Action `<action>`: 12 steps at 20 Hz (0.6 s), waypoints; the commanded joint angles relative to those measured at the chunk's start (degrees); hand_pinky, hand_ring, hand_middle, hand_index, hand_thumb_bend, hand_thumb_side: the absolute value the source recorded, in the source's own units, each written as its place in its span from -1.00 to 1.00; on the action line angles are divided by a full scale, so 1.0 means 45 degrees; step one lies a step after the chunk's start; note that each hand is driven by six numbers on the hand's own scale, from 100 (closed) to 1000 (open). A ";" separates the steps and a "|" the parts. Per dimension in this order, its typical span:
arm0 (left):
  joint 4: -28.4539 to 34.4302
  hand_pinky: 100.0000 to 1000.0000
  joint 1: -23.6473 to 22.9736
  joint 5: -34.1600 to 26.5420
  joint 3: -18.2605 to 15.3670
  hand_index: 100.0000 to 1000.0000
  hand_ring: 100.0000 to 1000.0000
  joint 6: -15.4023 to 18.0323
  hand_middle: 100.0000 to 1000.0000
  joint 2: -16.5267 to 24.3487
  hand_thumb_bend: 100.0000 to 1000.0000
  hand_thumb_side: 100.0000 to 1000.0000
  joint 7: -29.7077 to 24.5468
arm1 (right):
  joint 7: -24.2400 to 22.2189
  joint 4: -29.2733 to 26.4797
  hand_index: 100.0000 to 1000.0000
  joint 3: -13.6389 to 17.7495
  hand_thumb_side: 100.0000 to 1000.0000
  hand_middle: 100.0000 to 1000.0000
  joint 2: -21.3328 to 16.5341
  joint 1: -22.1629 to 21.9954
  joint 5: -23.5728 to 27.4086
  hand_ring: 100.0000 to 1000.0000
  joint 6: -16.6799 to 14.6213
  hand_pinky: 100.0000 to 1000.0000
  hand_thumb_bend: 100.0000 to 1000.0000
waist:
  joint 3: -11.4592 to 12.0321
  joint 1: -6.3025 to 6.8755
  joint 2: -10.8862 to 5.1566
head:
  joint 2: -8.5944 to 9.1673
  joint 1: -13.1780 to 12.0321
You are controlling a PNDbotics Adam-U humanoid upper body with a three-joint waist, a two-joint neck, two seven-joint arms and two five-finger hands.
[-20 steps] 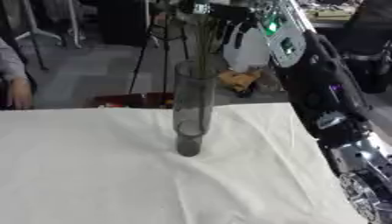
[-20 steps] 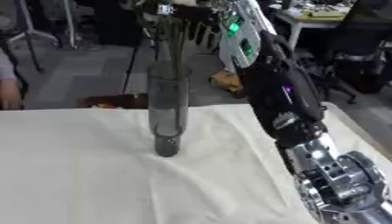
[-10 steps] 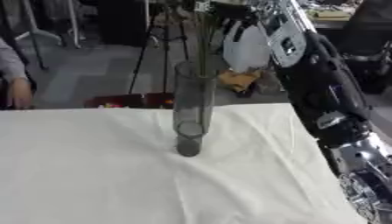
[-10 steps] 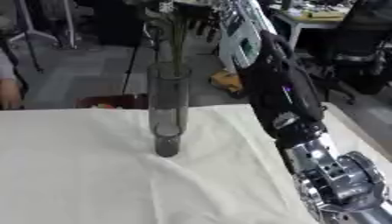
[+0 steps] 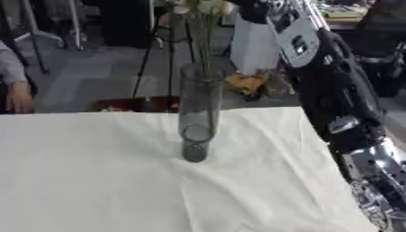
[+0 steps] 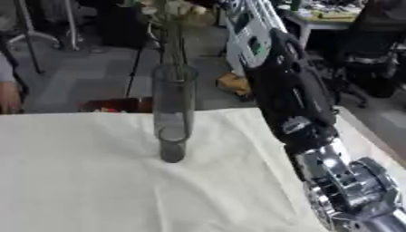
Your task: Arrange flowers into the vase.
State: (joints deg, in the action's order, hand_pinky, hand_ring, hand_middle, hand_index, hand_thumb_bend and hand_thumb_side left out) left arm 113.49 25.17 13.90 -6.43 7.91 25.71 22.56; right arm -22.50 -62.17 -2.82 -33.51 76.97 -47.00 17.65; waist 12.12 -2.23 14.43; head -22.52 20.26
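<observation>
A tall clear glass vase (image 5: 196, 113) stands upright on the white tablecloth (image 5: 103, 181), a little behind the middle. Thin green stems (image 5: 205, 45) run straight down into its mouth. Their pale blossoms (image 5: 202, 7) sit at the top edge of the left eye view. My right arm (image 5: 333, 95) rises from the lower right and arches over the table. My right hand (image 5: 252, 10) shows only as a dark shape just right of the blossoms, cut off by the top edge. My left hand shows in neither view.
The table's far edge (image 5: 95, 112) runs just behind the vase. Beyond it are a tripod (image 5: 155, 50), an orange object on the floor (image 5: 246, 82) and office chairs (image 5: 384, 50) at the right. The cloth lies wrinkled around the vase foot.
The flowers have come down: the blossoms now show at the top edge and the stems reach deeper into the vase. My right arm has risen.
</observation>
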 commanded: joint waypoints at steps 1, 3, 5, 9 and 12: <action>0.0245 0.56 0.0128 0.0023 -0.0074 0.97 0.83 0.0023 0.86 0.0316 -1.00 1.00 -0.0044 | 0.0561 -0.0265 0.15 -0.0170 1.00 0.57 -0.0365 0.0155 -0.0415 0.74 -0.0267 0.58 0.00 | 0.0008 0.0050 -0.0273 | 0.0078 0.0024; 0.0245 0.56 0.0125 0.0021 -0.0074 0.97 0.82 0.0024 0.86 0.0309 -1.00 1.00 -0.0045 | 0.0415 -0.0210 0.24 -0.0247 1.00 0.59 -0.0351 0.0091 -0.0565 0.75 -0.0436 0.58 -0.01 | 0.0011 0.0049 -0.0275 | 0.0074 0.0031; 0.0245 0.56 0.0116 0.0021 -0.0077 0.97 0.82 0.0024 0.86 0.0304 -1.00 1.00 -0.0043 | 0.0097 -0.0156 0.48 -0.0236 1.00 0.58 -0.0344 0.0041 -0.0462 0.74 -0.0642 0.56 -0.01 | 0.0009 0.0047 -0.0275 | 0.0072 0.0030; 0.0245 0.56 0.0107 0.0024 -0.0082 0.97 0.83 0.0015 0.86 0.0299 -1.00 1.00 -0.0045 | 0.0186 -0.0284 0.46 -0.0002 1.00 0.52 -0.0349 -0.0016 0.0220 0.67 -0.0594 0.49 0.00 | 0.0002 0.0051 -0.0281 | 0.0052 0.0014; 0.0245 0.56 0.0092 0.0029 -0.0087 0.97 0.82 0.0008 0.86 0.0302 -1.00 1.00 -0.0049 | 0.0659 -0.0364 0.44 0.0049 1.00 0.52 -0.0379 -0.0055 0.0678 0.66 -0.0338 0.49 0.00 | 0.0000 0.0052 -0.0294 | 0.0041 0.0008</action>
State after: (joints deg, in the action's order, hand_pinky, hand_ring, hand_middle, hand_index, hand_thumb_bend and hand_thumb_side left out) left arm 113.49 25.17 13.90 -6.42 7.94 25.71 22.47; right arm -20.34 -62.51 -3.21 -33.53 75.60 -45.11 15.81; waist 12.12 -2.23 14.43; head -22.52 20.28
